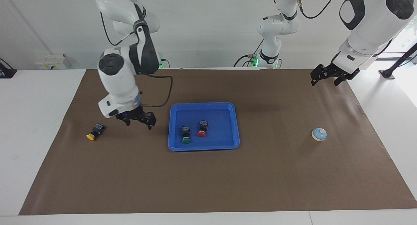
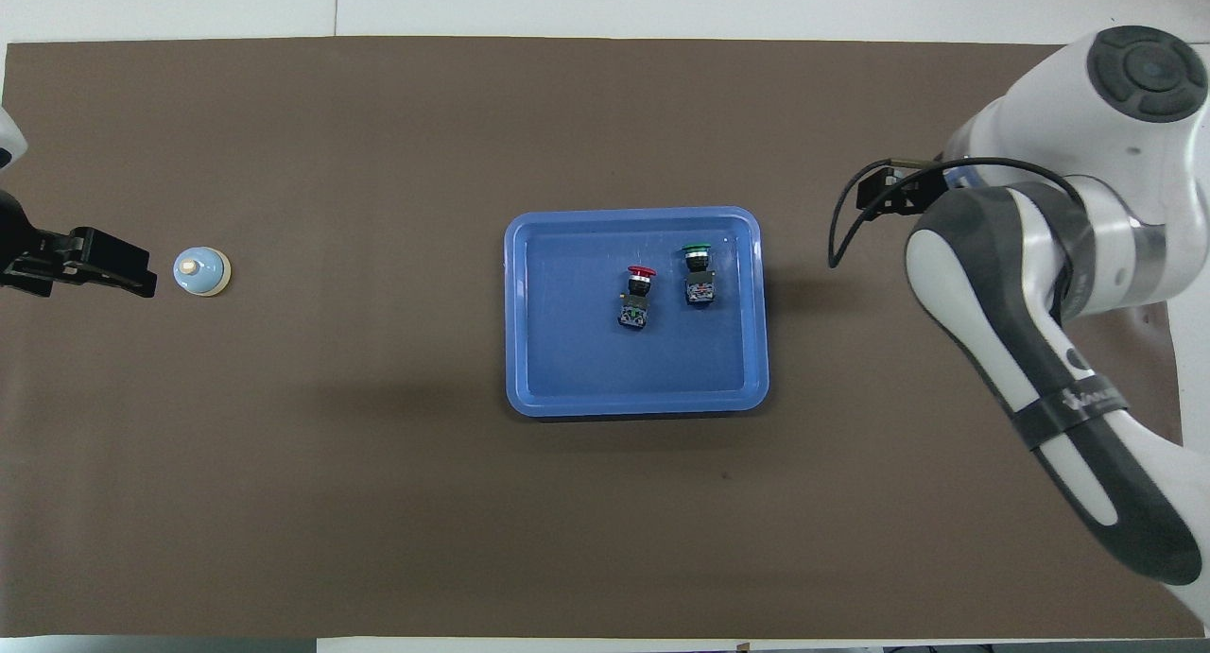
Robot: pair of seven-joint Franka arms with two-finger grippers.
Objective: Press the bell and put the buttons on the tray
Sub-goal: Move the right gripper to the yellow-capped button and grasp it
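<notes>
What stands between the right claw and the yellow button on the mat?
Nothing visible does. The right claw, open, hangs over bare mat between the yellow button and the tray; no other thing lies between claw and button.

High facing camera, steep overhead camera, both covering the tray (image 1: 204, 148).

Red button (image 1: 202, 128), green button (image 1: 185, 134) on tray (image 1: 228, 143).

A white table (image 1: 39, 127) carries a brown mat (image 1: 208, 179); on it lie a blue tray (image 1: 204, 147), the bell (image 1: 319, 134) and a yellow button (image 1: 94, 132).
</notes>
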